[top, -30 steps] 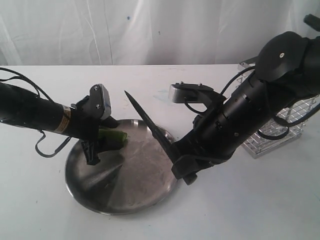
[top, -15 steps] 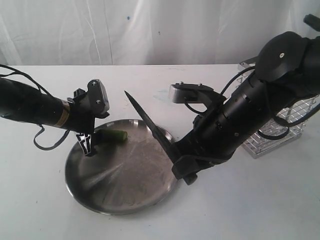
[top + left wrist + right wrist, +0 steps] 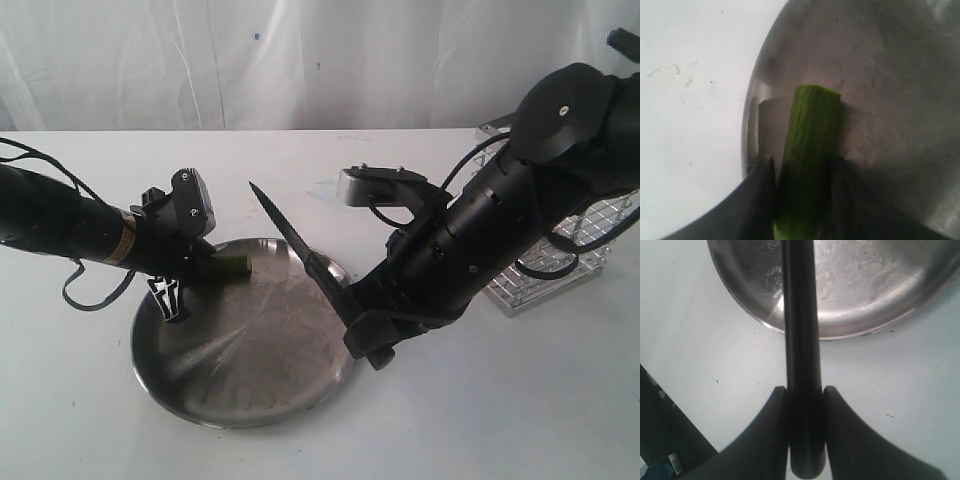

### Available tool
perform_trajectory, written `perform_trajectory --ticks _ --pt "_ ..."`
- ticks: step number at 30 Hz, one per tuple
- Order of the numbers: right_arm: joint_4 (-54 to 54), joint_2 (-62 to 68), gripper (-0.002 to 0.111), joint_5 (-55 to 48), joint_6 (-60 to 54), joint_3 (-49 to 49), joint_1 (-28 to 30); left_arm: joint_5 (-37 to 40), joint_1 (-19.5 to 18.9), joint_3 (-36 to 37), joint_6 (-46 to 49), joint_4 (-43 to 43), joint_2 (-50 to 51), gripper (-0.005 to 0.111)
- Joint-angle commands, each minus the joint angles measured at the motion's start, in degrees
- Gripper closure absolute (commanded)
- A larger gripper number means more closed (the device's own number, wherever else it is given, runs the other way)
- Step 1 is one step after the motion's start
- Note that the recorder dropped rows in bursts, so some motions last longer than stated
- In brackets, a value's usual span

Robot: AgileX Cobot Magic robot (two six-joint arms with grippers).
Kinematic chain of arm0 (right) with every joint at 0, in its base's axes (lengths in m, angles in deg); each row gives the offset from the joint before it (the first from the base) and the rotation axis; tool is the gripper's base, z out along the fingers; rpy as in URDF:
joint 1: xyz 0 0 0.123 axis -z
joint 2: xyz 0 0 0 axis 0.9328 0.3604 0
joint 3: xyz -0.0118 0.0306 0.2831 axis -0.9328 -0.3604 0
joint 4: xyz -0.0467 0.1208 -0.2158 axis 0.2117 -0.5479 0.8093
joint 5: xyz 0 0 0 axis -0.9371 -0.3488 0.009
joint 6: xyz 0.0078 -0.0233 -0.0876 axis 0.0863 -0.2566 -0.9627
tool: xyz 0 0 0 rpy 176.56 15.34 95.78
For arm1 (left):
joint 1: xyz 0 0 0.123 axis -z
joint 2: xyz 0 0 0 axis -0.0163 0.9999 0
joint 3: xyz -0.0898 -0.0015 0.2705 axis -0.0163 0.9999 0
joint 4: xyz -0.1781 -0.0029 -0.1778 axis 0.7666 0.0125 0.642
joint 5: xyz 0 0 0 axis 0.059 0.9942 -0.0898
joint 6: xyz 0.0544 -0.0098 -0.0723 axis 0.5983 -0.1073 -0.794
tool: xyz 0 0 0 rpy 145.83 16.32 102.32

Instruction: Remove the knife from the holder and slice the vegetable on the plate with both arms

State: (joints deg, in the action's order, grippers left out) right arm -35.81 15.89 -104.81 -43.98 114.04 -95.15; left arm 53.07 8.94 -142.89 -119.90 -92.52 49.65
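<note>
On my exterior feed the vegetable (image 3: 232, 265) lies near the far left rim of the plate (image 3: 260, 390), a short green piece with its cut end pointing toward the plate's middle. My left wrist camera shows the same piece (image 3: 807, 165) running between the two dark fingers (image 3: 757, 200) of the left gripper (image 3: 802, 210), which are closing in on either side, so I read that gripper as not yet clamped on the vegetable, low over the steel surface (image 3: 900, 100) and close to the rim. From outside, the left gripper (image 3: 178, 285) hangs at the plate's left edge on the slimmer arm (image 3: 60, 225) with its yellowish band. The knife (image 3: 295, 250) is out of the holder and held in the air over the right side of the plate, blade slanting up and away toward the back of the table, tip well apart from the vegetable. My right wrist camera shows its black handle (image 3: 801, 365) pinched between the curved fingers (image 3: 765, 440) of the right gripper (image 3: 805, 435), with the plate's rim (image 3: 850, 332) beyond it. The thick right arm (image 3: 480, 240) reaches in from the right. Behind it the wire holder (image 3: 560, 255) lies on the white table (image 3: 500, 420), partly hidden by the arm.
</note>
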Motion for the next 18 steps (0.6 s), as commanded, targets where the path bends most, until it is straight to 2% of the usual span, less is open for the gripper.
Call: perform_trajectory --ticks 1,7,9,12,18 --pt "0.05 -0.76 0.108 0.06 -0.66 -0.08 0.09 1.39 0.12 0.93 -0.32 -0.70 -0.10 0.068" --pt "0.05 -0.76 0.108 0.06 -0.66 -0.08 0.09 0.52 0.12 0.93 -2.54 -0.70 -0.10 0.070" --pt "0.05 -0.76 0.108 0.06 -0.66 -0.08 0.09 0.14 0.12 0.93 -4.02 -0.70 -0.10 0.079" --pt "0.05 -0.76 0.108 0.06 -0.66 -0.08 0.09 -1.73 0.12 0.93 -4.01 -0.70 -0.81 0.105" --pt "0.05 -0.76 0.108 0.06 -0.66 -0.08 0.09 -1.99 0.12 0.93 -3.99 0.34 -6.33 0.107"
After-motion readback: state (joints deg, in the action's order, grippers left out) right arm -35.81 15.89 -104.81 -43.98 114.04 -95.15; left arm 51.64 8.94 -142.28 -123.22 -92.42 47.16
